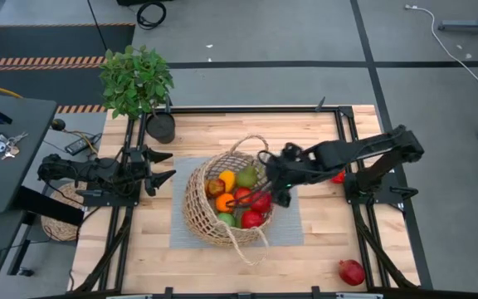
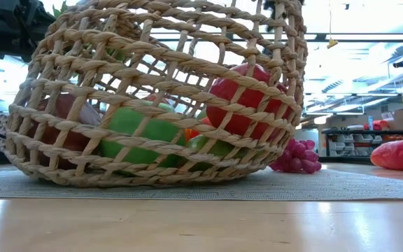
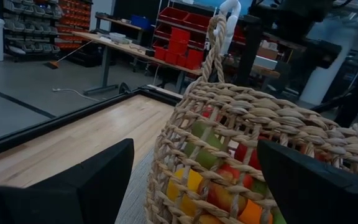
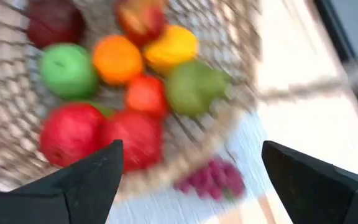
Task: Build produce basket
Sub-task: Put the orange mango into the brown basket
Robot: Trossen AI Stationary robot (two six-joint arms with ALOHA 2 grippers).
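Produce fills the basket (image 1: 214, 208), which rests on a grey mat (image 1: 293, 228) at the middle of the counter (image 1: 322, 257) and serves as the landmark for everything else. Inside it lie an orange (image 1: 224, 202), a yellow mango (image 1: 227, 178), a green pear (image 1: 246, 176), a green apple (image 1: 226, 219) and red apples (image 1: 252, 218). One loop handle (image 1: 247, 247) hangs over the basket's near rim.

Right hand (image 1: 256, 193) reaches in over the basket's far-right rim and hovers above the red fruit, fingers spread wide with nothing between them. Left hand (image 1: 163, 168) waits just outside the basket's left wall, also wide open and empty, its fingers (image 3: 82, 186) framing the weave in the left wrist view.

Purple grapes (image 2: 297, 155) lie on the mat just beside the basket's right side, outside it. A red pomegranate (image 1: 351, 272) sits well apart from the basket near the counter's front right corner. A potted plant (image 1: 138, 79) stands beyond the basket at the back left.
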